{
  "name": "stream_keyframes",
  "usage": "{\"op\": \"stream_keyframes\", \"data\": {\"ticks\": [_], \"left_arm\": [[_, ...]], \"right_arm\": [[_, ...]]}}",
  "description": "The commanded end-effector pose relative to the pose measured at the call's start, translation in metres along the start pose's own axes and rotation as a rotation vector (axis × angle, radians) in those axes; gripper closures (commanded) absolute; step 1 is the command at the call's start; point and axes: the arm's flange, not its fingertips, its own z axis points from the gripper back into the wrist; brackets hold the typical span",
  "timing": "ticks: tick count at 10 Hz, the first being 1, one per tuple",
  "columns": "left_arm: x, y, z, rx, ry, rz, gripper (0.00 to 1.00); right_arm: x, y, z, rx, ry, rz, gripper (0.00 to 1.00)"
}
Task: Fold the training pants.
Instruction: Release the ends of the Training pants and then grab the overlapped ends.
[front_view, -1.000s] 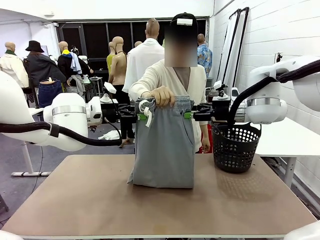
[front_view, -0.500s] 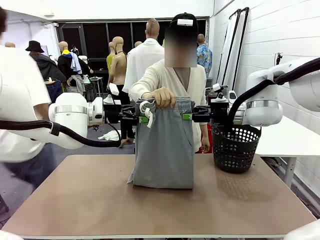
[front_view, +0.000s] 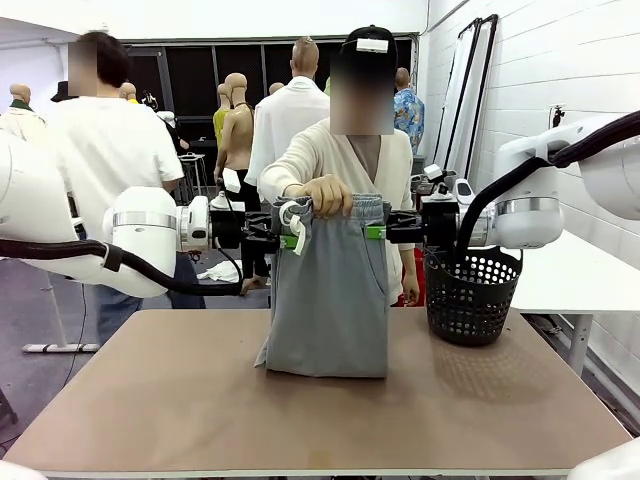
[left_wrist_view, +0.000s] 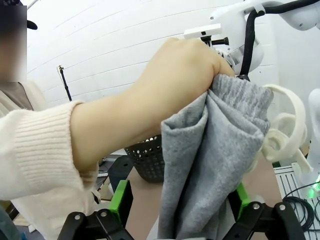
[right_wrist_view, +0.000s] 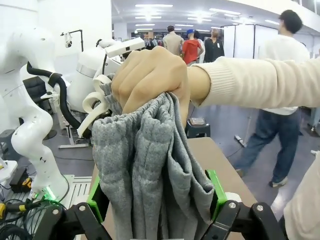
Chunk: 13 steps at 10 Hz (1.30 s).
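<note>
Hanging at centre frame from a person's hand (front_view: 326, 192), the training pants (front_view: 328, 300) have the left gripper (front_view: 284, 239) and right gripper (front_view: 376, 232) straddling their waistband (front_view: 362, 208), fingers wide.

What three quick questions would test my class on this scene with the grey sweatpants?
1. True or false: the light grey jersey training pants lie flat on the brown rectangular table.
2. On the robot's right stands: A, a black perforated plastic basket; B, a red bucket.
3. Fill in: the person's ____ holds the pants up between the left gripper and right gripper, jaws open.
Key: 1 false; 2 A; 3 hand.
</note>
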Motion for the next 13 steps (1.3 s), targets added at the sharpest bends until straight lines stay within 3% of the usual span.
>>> {"op": "stream_keyframes", "data": {"ticks": [1,7,12,13], "left_arm": [[0.005,0.005,-0.006,-0.031,0.003,0.026,0.00],[0.005,0.003,-0.022,-0.097,0.007,0.057,0.00],[0.013,0.000,-0.038,-0.189,-0.087,0.149,0.00],[0.013,-0.001,-0.035,-0.183,-0.068,0.156,0.00]], "right_arm": [[0.001,-0.005,-0.006,0.027,0.014,0.013,0.07],[-0.001,-0.007,-0.030,0.066,0.028,-0.003,0.07],[0.000,-0.012,-0.048,0.059,0.037,0.025,0.07],[0.001,-0.014,-0.049,0.055,0.039,0.034,0.07]]}}
